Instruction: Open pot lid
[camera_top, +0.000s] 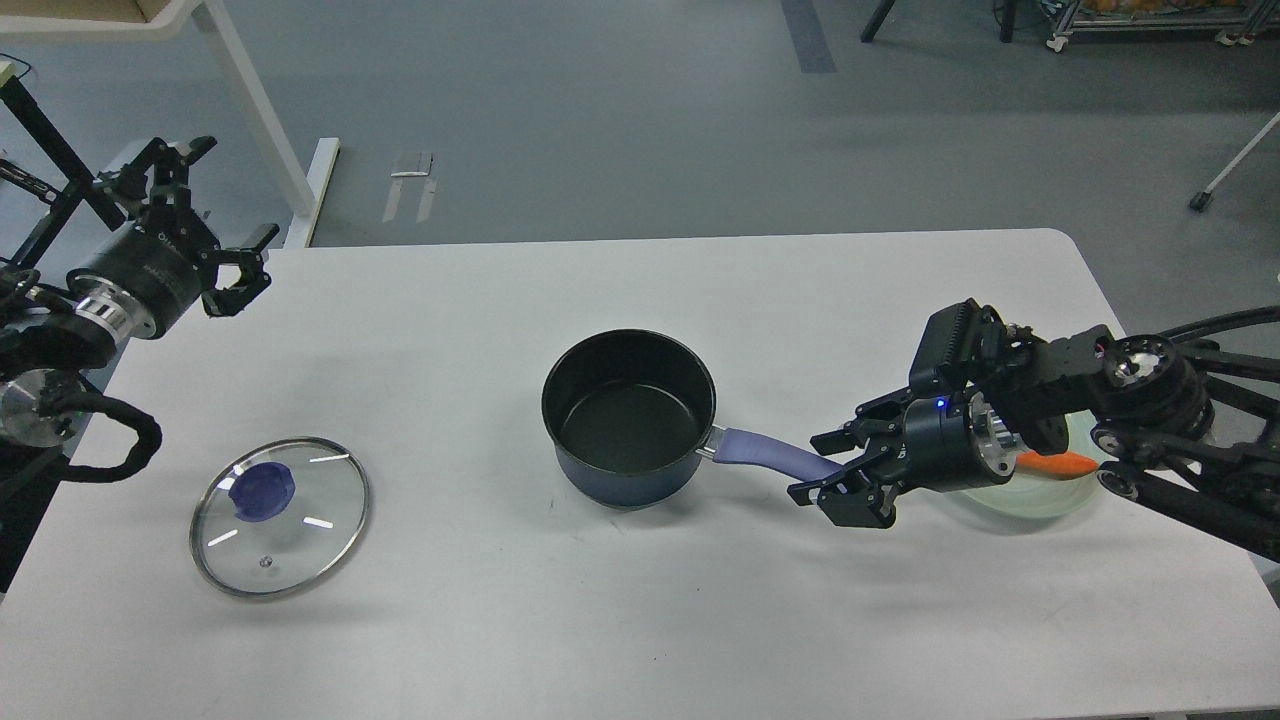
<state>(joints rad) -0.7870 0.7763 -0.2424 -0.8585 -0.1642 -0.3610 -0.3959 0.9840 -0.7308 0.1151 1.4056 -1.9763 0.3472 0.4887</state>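
Observation:
The dark blue pot (628, 415) stands uncovered at the table's middle, its purple handle (762, 451) pointing right. Its glass lid (280, 516), with a blue knob, lies flat on the table at the front left, apart from the pot. My right gripper (822, 466) is open, with its fingers spread above and below the tip of the handle. My left gripper (228, 212) is open and empty, raised over the table's far left corner, well away from the lid.
A pale green bowl (1045, 495) holding an orange carrot (1058, 463) sits under my right wrist near the table's right edge. The white table (640, 610) ends close behind my left gripper. A white desk leg (262, 120) stands on the floor beyond.

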